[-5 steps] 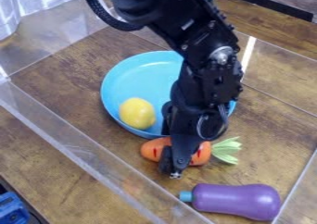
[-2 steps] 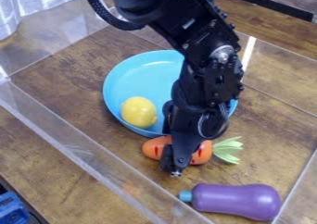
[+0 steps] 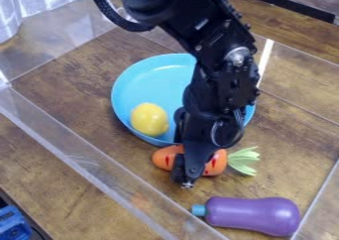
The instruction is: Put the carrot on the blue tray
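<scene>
The orange carrot lies on the wooden table just in front of the blue tray, its green leafy top pointing right. My gripper points steeply down over the carrot's middle, its black fingers standing on either side of the orange body and closed against it. The carrot still rests on the table. A yellow lemon sits inside the tray near its front rim.
A purple eggplant lies at the front right of the table. Clear plastic walls enclose the wooden surface on the left and front. The arm's black body hides the right part of the tray.
</scene>
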Action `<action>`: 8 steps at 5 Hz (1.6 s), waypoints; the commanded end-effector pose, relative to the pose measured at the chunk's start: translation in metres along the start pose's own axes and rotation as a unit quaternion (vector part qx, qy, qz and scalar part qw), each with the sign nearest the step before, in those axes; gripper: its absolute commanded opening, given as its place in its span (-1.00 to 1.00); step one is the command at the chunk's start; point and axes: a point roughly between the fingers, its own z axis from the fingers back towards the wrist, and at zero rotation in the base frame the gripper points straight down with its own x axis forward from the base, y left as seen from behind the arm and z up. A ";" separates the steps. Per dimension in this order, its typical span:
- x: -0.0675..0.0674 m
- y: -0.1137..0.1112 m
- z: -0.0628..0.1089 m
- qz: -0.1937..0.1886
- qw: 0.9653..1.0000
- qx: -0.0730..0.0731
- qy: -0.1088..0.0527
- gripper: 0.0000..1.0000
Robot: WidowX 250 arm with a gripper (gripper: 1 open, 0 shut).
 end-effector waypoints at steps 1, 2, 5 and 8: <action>-0.013 0.005 -0.012 0.002 1.000 -0.012 0.019 -1.00; -0.016 0.007 -0.012 0.000 1.000 -0.013 0.021 -1.00; -0.023 0.012 -0.017 -0.003 1.000 -0.016 0.026 1.00; -0.028 0.016 -0.020 0.002 0.999 -0.025 0.030 1.00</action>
